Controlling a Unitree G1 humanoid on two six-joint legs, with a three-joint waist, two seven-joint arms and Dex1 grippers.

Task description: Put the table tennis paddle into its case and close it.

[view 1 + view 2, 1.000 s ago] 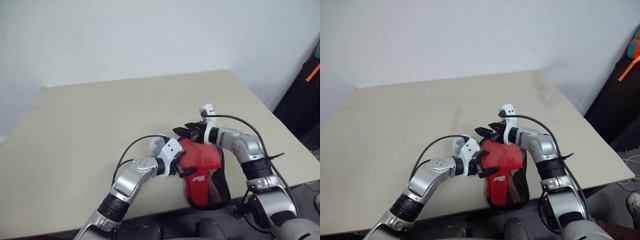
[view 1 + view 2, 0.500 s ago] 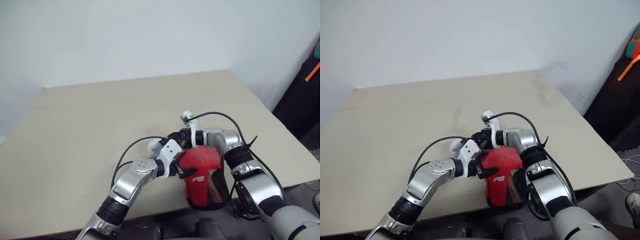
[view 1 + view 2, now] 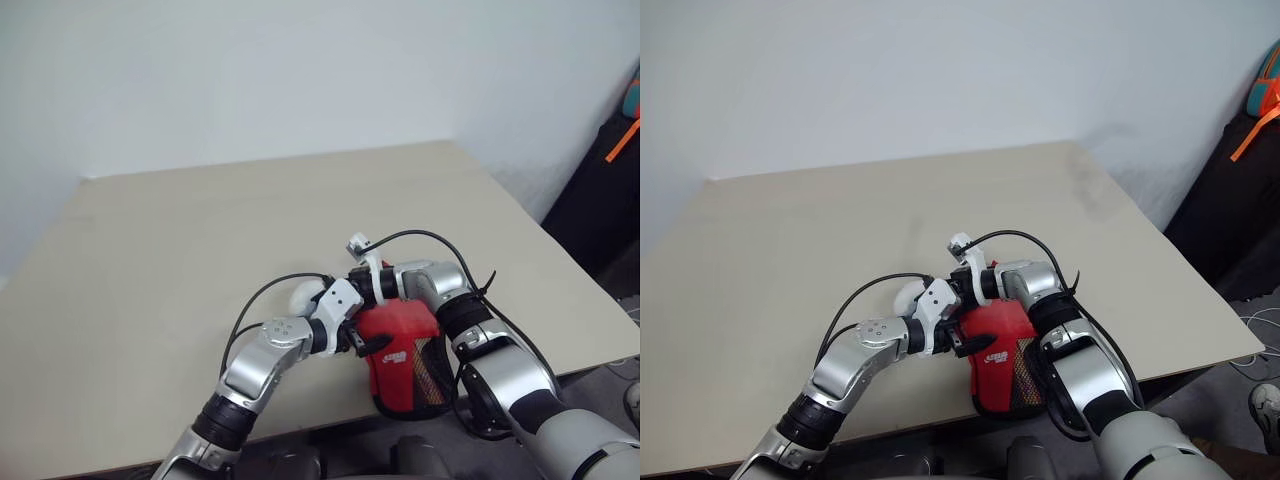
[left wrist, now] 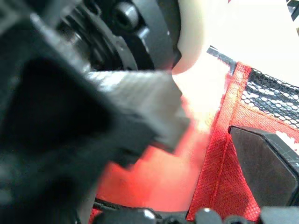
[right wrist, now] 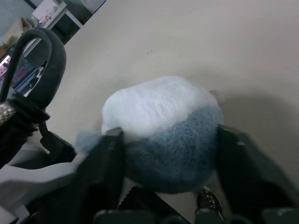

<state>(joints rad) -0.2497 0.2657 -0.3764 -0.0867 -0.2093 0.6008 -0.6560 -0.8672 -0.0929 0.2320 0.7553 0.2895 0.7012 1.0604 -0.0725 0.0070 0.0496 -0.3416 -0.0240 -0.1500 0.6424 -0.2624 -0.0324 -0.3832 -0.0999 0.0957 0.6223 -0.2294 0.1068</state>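
Head views: the red case (image 3: pixel 405 352) lies at the table's (image 3: pixel 150 260) near edge. The left gripper (image 3: pixel 358 338), fingers spread wide, rests at its upper left corner. The right gripper (image 3: pixel 352 283) reaches across its top toward a pale fluffy ball (image 3: pixel 305 296). The paddle itself cannot be made out.

Left wrist view: red fabric and mesh patch (image 4: pixel 275 100) sit close under the gripper, nothing clamped.

Right wrist view: both fingers (image 5: pixel 108 163) flank the ball (image 5: pixel 163 128), the gap narrowing; a firm hold cannot be confirmed. The ball likely trails the zip pull, so pinch low, near its attachment, then pull along the edging while the left steadies the case.
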